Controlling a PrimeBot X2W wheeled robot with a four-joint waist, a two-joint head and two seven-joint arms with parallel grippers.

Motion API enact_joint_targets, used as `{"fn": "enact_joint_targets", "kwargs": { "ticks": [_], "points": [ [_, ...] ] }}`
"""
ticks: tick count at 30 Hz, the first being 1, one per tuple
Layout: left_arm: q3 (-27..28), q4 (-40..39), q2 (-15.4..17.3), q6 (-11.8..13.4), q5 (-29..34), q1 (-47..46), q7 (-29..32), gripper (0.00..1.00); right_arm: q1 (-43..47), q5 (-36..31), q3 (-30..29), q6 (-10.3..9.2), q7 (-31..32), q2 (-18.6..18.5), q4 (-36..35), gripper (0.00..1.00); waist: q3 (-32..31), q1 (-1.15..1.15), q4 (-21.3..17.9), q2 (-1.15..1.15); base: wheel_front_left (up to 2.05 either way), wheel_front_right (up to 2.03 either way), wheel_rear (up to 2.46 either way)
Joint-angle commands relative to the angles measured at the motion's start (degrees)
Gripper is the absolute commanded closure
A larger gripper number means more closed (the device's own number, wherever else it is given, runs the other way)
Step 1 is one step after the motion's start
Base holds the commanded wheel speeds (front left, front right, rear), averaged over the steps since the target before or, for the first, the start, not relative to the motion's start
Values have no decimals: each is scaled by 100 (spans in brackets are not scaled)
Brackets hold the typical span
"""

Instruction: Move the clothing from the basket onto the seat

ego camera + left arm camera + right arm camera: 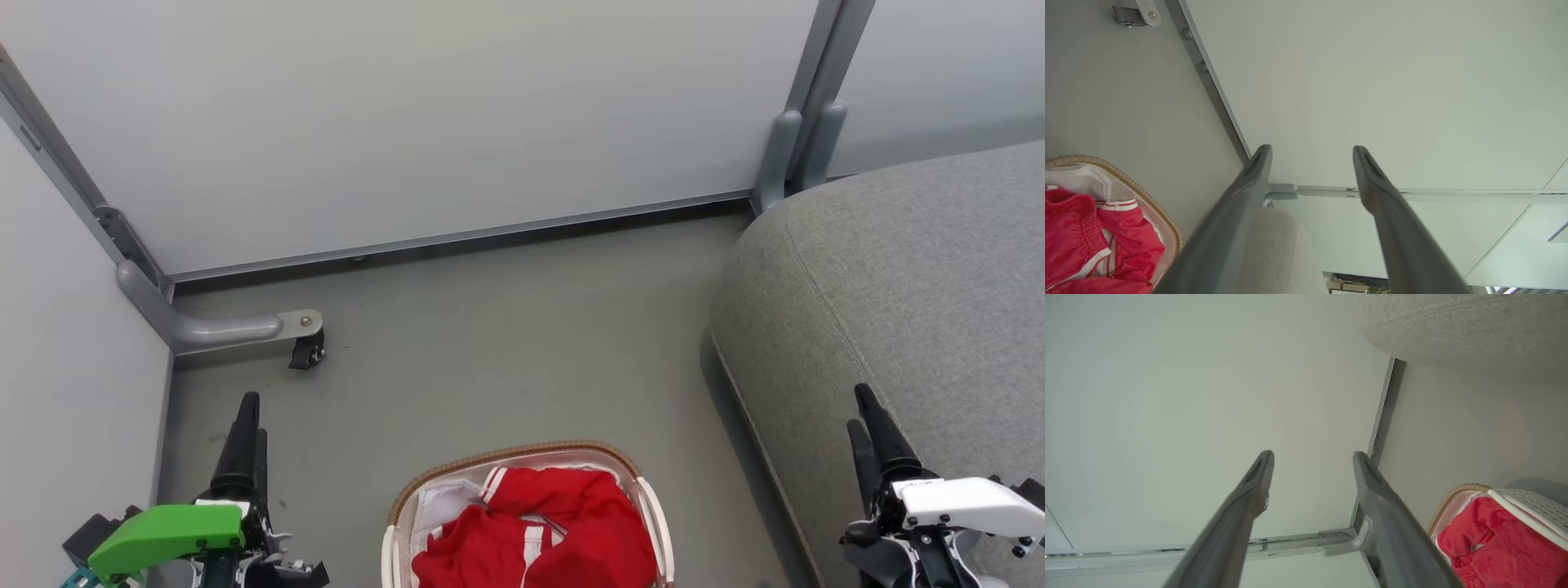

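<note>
At about eight o'clock in my head view I have the left gripper [251, 425], its two dark fingers spread apart. The left wrist view shows a wide, empty gap between them against the pale wall panel [424, 114]. Moving to six o'clock, the basket [522, 451] stands on the grey floor [506, 343], partly cut off by the bottom edge. The clothing [555, 523] is heaped inside it, red with white stripes, and a white liner [441, 498] shows at the heap's ten o'clock side. At three o'clock the seat [898, 286] takes up the right side, with a strip of floor between it and the basket, and I see nothing red on the part in view. At roughly four o'clock the right gripper [859, 408] hangs in front of the seat's edge, its fingers also spread and holding nothing. I judge this to be the reach for a garment, with both pincers ready and the load not yet touched. The next move, as I read it, calls for lowering a gripper toward six o'clock and pinching a raised red fold, not the liner. It then has to lift the garment clear of the woven rim and carry it toward three o'clock.
</note>
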Motion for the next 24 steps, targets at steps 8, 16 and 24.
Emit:
{"fn": "enact_joint_targets", "kwargs": {
  "ticks": [8, 16, 24],
  "points": [
    [-95, -235, 30, -10, 837, -81, -238, 0, -60, -808, -151, 1, -240, -59, -282, 0, 16, 0, 18, 0, 0, 0, 0],
    [-145, -324, 35, -13, 1643, -92, -412, 0, -89, -1858, -224, 1, -417, -66, -349, 0, 26, 0, 37, 0, 0, 0, 0],
    [-239, -400, 39, 56, 2497, -76, -576, 0, -98, -3088, -139, 1, -580, -73, -511, 0, 39, 0, 53, 0, 0, 0, 0]
  ]
}}
